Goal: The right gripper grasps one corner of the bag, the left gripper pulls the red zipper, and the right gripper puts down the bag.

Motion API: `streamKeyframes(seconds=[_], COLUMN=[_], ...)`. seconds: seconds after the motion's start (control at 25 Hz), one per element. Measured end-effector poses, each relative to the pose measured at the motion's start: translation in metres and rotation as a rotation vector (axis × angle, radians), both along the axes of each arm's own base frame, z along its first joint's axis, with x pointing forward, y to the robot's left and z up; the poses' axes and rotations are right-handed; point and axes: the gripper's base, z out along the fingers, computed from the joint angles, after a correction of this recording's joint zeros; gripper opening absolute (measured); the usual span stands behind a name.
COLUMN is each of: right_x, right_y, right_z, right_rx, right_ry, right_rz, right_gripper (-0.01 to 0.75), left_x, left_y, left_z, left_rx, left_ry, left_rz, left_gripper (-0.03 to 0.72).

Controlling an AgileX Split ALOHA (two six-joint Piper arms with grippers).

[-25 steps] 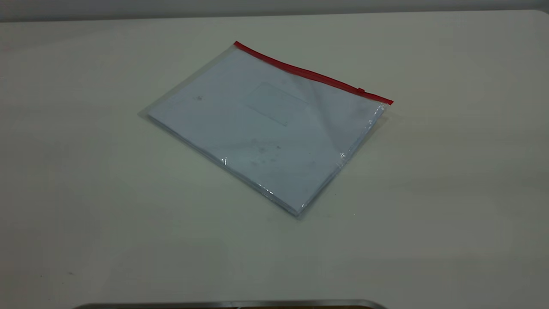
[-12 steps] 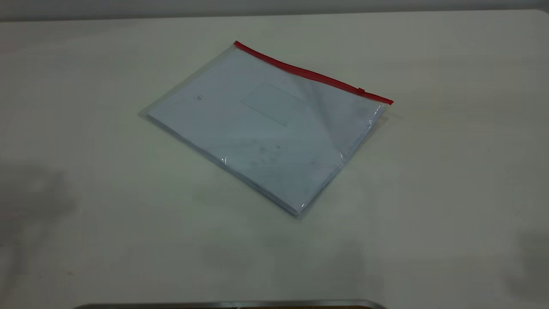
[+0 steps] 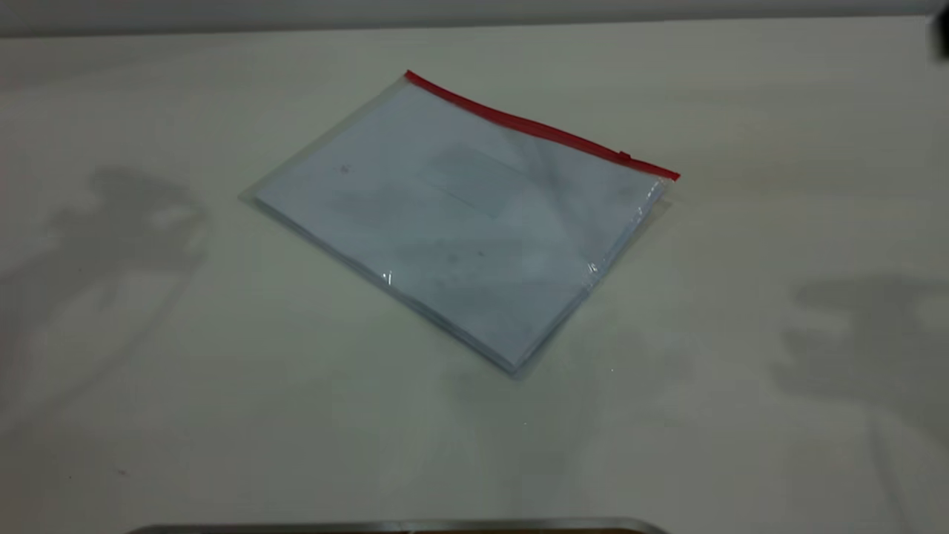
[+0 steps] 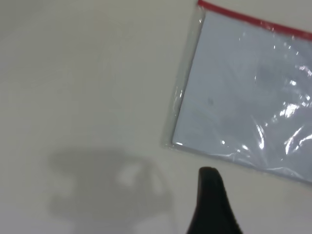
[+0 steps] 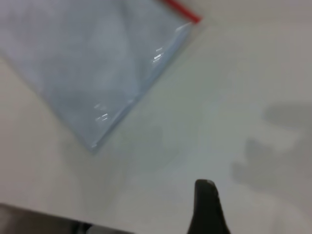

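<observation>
Nothing is done yet: the bag lies flat, red zipper untouched, and I cannot tell either gripper's fingers

You have a pale cream table filling nearly the whole exterior view, matte and plain. Along the table's far edge runs a grey wall strip. At the table's near edge, centred, sits a thin metallic bar, only its upper rim showing. Soft grey shadows lie on the table towards both its side edges; a few tiny dark specks dot it nearby.
</observation>
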Motion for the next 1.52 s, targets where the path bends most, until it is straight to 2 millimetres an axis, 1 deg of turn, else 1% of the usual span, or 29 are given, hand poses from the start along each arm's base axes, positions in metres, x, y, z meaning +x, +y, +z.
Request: streamKeyframes(seconds=[0.2, 0.32, 0.36, 0.48, 0.56, 0.76, 0.88, 1.04, 1.2, 1.36, 1.52], right_x=[0.03, 0.052, 0.059, 0.079, 0.092, 0.114, 0.124, 0.137, 0.146, 0.153, 0.153], right_y=[0.011, 0.016, 0.018, 0.021, 0.022, 0.024, 0.024, 0.025, 0.025, 0.026, 0.029], right_z=[-0.049, -0.074, -0.081, -0.111, -0.127, -0.167, -0.186, -0.206, -0.22, -0.229, -0.234], right_rx=[0.112, 0.166, 0.186, 0.221, 0.228, 0.241, 0.245, 0.236, 0.238, 0.247, 0.289], right_ry=[0.057, 0.046, 0.044, 0.07, 0.077, 0.114, 0.122, 0.104, 0.091, 0.076, 0.072], right_rz=[0.069, 0.104, 0.105, 0.136, 0.158, 0.188, 0.204, 0.24, 0.247, 0.259, 0.28], right_gripper=[0.575, 0.575, 0.575, 0.575, 0.575, 0.575, 0.575, 0.575, 0.575, 0.575, 0.575], left_x=[0.012, 0.015, 0.015, 0.016, 0.016, 0.016, 0.015, 0.015, 0.015, 0.015, 0.015], left_y=[0.0, 0.0, 0.0, 0.0, -0.004, -0.015, -0.02, -0.022, -0.023, -0.025, -0.027], left_z=[-0.027, -0.036, -0.037, -0.036, -0.035, -0.035, -0.035, -0.035, -0.034, -0.034, -0.034], left_rx=[0.007, 0.008, 0.009, 0.011, 0.013, 0.015, 0.013, -0.003, -0.007, -0.009, -0.013], left_ry=[0.059, 0.082, 0.084, 0.08, 0.073, 0.072, 0.072, 0.071, 0.07, 0.071, 0.071], left_rz=[-0.021, -0.028, -0.028, -0.033, -0.045, -0.076, -0.086, -0.085, -0.085, -0.088, -0.089], left_gripper=[0.565, 0.565, 0.565, 0.565, 0.565, 0.565, 0.565, 0.565, 0.565, 0.565, 0.565])
